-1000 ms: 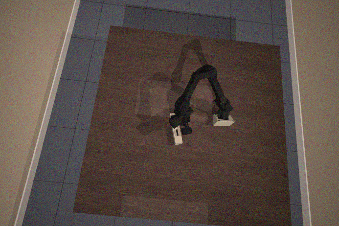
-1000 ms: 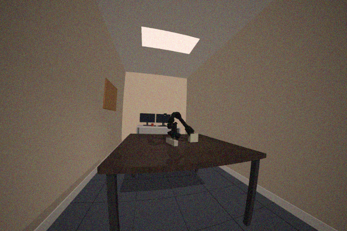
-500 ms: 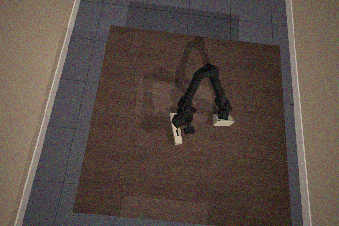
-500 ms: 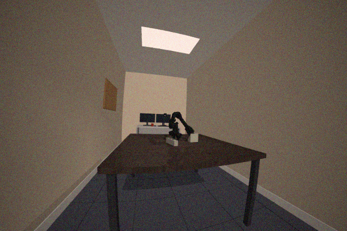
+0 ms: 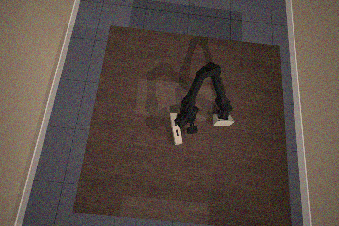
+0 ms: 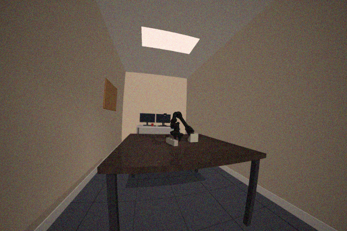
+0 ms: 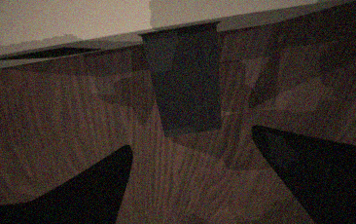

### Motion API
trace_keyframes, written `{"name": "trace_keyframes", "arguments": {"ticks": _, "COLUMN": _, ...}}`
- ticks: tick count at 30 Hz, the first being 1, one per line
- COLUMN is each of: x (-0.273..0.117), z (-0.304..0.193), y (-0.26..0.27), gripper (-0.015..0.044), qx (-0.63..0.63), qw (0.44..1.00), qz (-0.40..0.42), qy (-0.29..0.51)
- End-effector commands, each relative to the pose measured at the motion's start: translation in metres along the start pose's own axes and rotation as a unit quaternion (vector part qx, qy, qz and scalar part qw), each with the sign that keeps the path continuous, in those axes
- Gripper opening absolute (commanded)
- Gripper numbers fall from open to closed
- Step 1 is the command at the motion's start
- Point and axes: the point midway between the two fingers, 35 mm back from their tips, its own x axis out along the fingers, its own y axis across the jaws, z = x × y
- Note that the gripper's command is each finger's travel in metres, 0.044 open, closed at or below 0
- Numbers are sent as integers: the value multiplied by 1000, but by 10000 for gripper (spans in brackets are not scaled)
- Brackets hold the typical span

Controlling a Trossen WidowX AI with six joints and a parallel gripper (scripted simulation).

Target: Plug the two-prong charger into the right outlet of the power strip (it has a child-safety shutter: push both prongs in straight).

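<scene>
The pale power strip (image 5: 178, 140) (image 6: 171, 141) lies on the table; one dark outlet shows on it in the top view, while the arm covers its far part. A pale surface of the strip (image 7: 97, 19) fills the wrist view's top edge. The dark blue-grey charger (image 7: 187, 83) is in front of it, ahead of and between my fingertips, not gripped. Its prongs are not visible. In the top and exterior views I cannot make out the charger against the black arm. My gripper (image 7: 191, 140) is open and empty, its fingers wide apart on either side of the charger's lower end.
The arm's pale base box (image 5: 223, 123) (image 6: 193, 137) stands to the right of the strip. The brown table (image 5: 180, 173) (image 6: 179, 160) carries both. Shadows of the arm fall on the table left of the strip. A desk with monitors (image 6: 146, 117) stands behind, away from the table.
</scene>
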Motion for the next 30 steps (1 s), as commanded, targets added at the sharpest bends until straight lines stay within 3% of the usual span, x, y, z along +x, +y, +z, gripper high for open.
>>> {"name": "trace_keyframes", "arguments": {"ticks": 1, "x": 2, "z": -7, "y": 0, "gripper": 440, "qx": 1, "qw": 1000, "qz": 1, "qy": 3}}
{"name": "trace_keyframes", "arguments": {"ticks": 17, "x": 1, "z": -19, "y": 0, "gripper": 440, "qx": -1, "qw": 1000, "qz": -1, "qy": -6}}
{"name": "trace_keyframes", "arguments": {"ticks": 25, "x": -67, "z": -6, "y": 1, "gripper": 440, "qx": -1, "qw": 962, "qz": -2, "qy": -273}}
{"name": "trace_keyframes", "arguments": {"ticks": 30, "x": -74, "z": -6, "y": 1, "gripper": 440, "qx": 1, "qw": 955, "qz": -1, "qy": -296}}
